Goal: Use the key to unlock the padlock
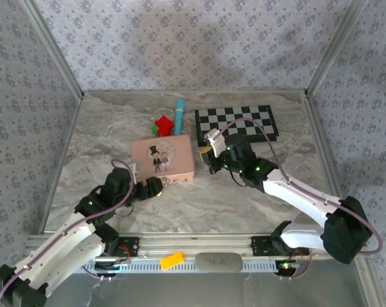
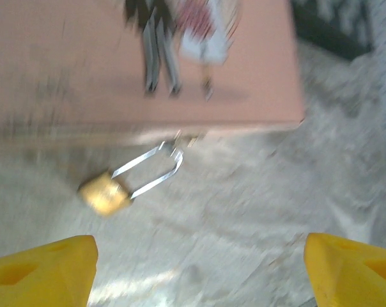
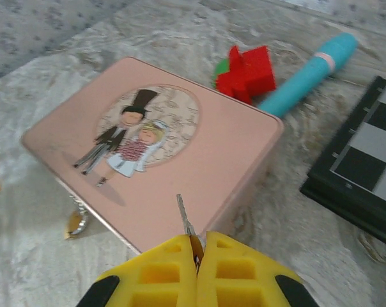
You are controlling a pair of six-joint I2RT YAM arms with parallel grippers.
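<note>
At lower centre, our right gripper pinches the key; our left gripper gapes below the padlock.

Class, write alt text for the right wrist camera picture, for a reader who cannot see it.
The right gripper is shut on a small silvery key that points at a pink box with a cartoon couple on its lid. Behind the box lie a red block and a teal pen, with a checkerboard to the right.
</note>
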